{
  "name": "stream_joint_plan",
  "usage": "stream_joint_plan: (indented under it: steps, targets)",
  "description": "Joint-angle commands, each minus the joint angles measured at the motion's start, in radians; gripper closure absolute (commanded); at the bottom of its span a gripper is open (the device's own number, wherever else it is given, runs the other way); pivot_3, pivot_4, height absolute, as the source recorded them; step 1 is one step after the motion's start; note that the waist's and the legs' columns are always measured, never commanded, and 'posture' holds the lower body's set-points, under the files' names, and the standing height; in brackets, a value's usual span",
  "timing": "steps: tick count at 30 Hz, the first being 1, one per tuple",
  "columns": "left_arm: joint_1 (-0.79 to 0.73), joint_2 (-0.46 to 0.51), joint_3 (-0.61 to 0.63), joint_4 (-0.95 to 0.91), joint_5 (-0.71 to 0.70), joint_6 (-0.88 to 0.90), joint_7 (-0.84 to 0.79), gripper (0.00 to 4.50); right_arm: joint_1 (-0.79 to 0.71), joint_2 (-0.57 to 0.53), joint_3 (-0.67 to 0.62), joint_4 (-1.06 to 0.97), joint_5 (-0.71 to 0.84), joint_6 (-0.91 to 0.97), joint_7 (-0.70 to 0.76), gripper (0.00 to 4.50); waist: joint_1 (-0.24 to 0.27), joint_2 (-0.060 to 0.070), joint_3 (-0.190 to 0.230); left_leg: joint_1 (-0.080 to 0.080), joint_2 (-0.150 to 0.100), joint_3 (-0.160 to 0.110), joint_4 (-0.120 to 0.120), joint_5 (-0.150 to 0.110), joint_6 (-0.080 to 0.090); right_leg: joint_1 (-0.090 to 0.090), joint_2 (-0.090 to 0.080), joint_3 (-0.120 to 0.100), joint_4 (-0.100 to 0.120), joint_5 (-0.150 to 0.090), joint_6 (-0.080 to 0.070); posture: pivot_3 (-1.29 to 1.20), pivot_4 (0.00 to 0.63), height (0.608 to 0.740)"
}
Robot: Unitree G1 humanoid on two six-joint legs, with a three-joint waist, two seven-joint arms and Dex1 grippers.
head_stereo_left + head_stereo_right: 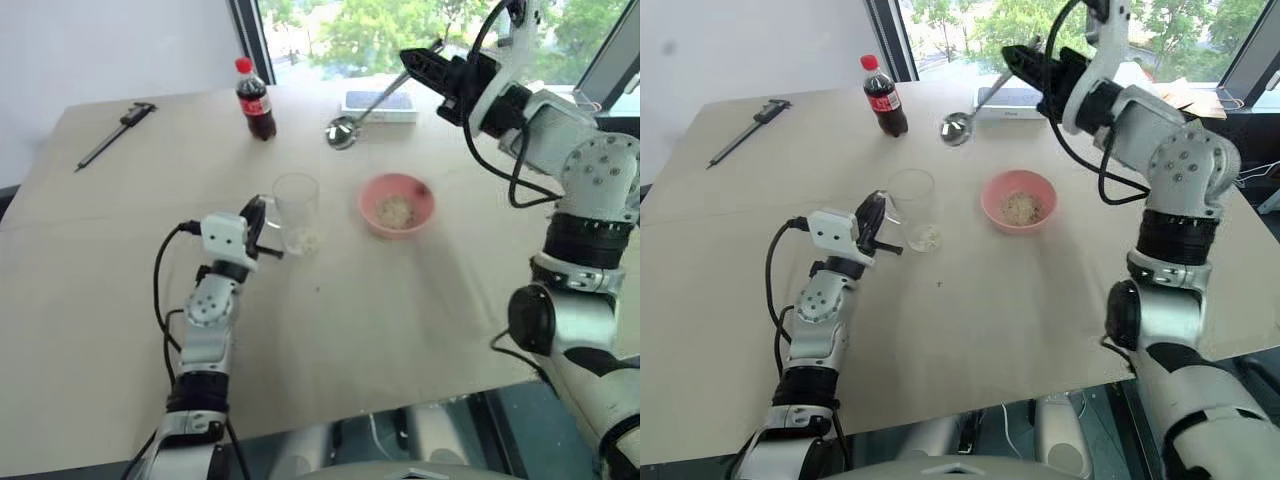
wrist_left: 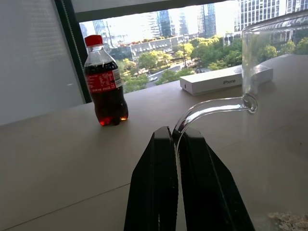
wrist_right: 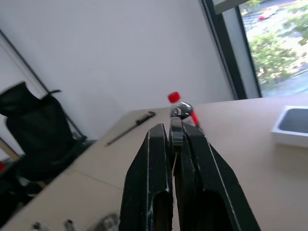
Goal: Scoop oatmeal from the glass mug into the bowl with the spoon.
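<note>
Bottle (image 1: pixel 256 99) (cola) — beyond mug (image 1: pixel 297 212)

The white box (image 2: pixel 226 79) reads "iPhone" on its side; the cola bottle's (image 2: pixel 105 82) red label is illegible.

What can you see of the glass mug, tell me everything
The glass mug is a tall, clear, colourless cylinder standing upright on the tan table, left of the pink bowl and in front of the cola bottle. A thin curved glass handle juts from its side; the left gripper is shut on it. The mug is open-topped and nearly empty, with a little pale oatmeal at the bottom.
</note>
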State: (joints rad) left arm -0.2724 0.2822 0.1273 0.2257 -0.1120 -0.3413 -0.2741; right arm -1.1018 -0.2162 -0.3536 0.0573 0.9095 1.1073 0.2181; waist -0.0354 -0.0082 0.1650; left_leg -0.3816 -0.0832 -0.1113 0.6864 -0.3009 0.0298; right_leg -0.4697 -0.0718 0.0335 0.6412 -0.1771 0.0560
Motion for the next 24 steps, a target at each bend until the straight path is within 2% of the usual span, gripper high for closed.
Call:
stream_joint_plan:
  steps: [1, 3, 8, 15, 19, 20, 21, 22, 23, 24]
  targets:
    - [0.004, 0.011, 0.008, -0.048, 0.015, -0.012, 0.011, 4.45, -0.025, 0.048, -0.054, -0.017, 0.112, 0.068, -0.079, 4.50, 0.000, 0.000, 0.000, 0.000, 0.000, 0.000, 0.000, 0.000, 0.000, 0.000, 0.000, 0.000, 0.000, 0.000, 0.000, 0.00, 0.150, 0.740]
    - [0.009, 0.010, 0.008, -0.058, 0.015, -0.009, 0.011, 4.45, -0.010, 0.087, -0.062, -0.015, 0.147, 0.084, -0.113, 4.50, -0.001, 0.000, 0.000, 0.000, 0.000, 0.000, 0.000, 0.000, 0.000, 0.000, 0.000, 0.000, 0.001, 0.000, 0.000, 0.00, 0.150, 0.740]
    - [0.042, 0.007, 0.005, -0.093, 0.014, -0.003, 0.009, 4.45, 0.061, 0.136, 0.041, -0.026, 0.093, 0.068, -0.100, 4.50, -0.007, 0.000, -0.001, 0.000, 0.000, 0.000, 0.000, 0.000, 0.000, 0.000, 0.000, 0.000, 0.001, 0.000, 0.000, 0.00, 0.150, 0.740]
    - [0.052, 0.005, 0.008, -0.104, 0.015, 0.004, 0.017, 4.45, 0.102, 0.116, 0.226, -0.045, -0.034, 0.015, -0.006, 4.50, -0.006, 0.000, -0.001, 0.000, 0.000, 0.000, 0.000, 0.000, 0.000, 0.000, 0.001, 0.000, 0.001, 0.000, 0.000, 0.00, 0.150, 0.740]
    - [0.059, 0.002, 0.007, -0.102, 0.016, -0.001, 0.019, 4.45, 0.092, 0.127, 0.249, -0.036, -0.058, -0.011, 0.021, 4.50, -0.006, 0.000, -0.001, 0.000, 0.000, 0.000, 0.000, 0.000, 0.000, 0.000, 0.001, 0.000, 0.001, 0.000, 0.000, 0.00, 0.150, 0.740]
    - [0.061, 0.001, 0.007, -0.101, 0.016, -0.002, 0.020, 4.50, 0.088, 0.132, 0.249, -0.034, -0.060, -0.017, 0.025, 3.77, -0.006, 0.000, -0.001, 0.000, 0.000, 0.000, 0.000, 0.000, 0.000, 0.000, 0.001, 0.000, 0.001, 0.000, 0.000, 0.00, 0.150, 0.740]
    - [0.062, 0.001, 0.007, -0.100, 0.016, -0.003, 0.020, 4.50, 0.086, 0.136, 0.248, -0.033, -0.064, -0.027, 0.029, 3.46, -0.006, 0.000, -0.001, 0.000, 0.000, 0.000, 0.000, 0.000, 0.000, 0.000, 0.001, 0.000, 0.001, 0.000, 0.000, 0.00, 0.150, 0.740]
    - [0.063, 0.001, 0.007, -0.099, 0.015, -0.004, 0.020, 4.50, 0.084, 0.140, 0.247, -0.031, -0.074, -0.046, 0.032, 2.84, -0.006, 0.000, -0.001, 0.000, 0.000, 0.000, 0.000, 0.000, 0.000, 0.000, 0.001, 0.000, 0.001, 0.000, 0.000, 0.00, 0.150, 0.740]
    - [0.064, 0.002, 0.008, -0.097, 0.013, -0.005, 0.019, 4.50, 0.081, 0.144, 0.243, -0.028, -0.085, -0.068, 0.028, 2.65, -0.006, 0.000, -0.001, 0.000, 0.000, 0.000, 0.000, 0.000, 0.000, 0.000, 0.001, 0.000, 0.001, 0.000, 0.000, 0.00, 0.150, 0.740]
    - [0.064, 0.003, 0.009, -0.095, 0.012, -0.006, 0.017, 4.50, 0.078, 0.147, 0.237, -0.021, -0.098, -0.089, 0.023, 2.12, -0.006, 0.000, -0.001, 0.000, 0.000, 0.000, 0.000, 0.000, 0.000, 0.000, 0.001, 0.000, 0.001, 0.000, 0.000, 0.00, 0.150, 0.740]
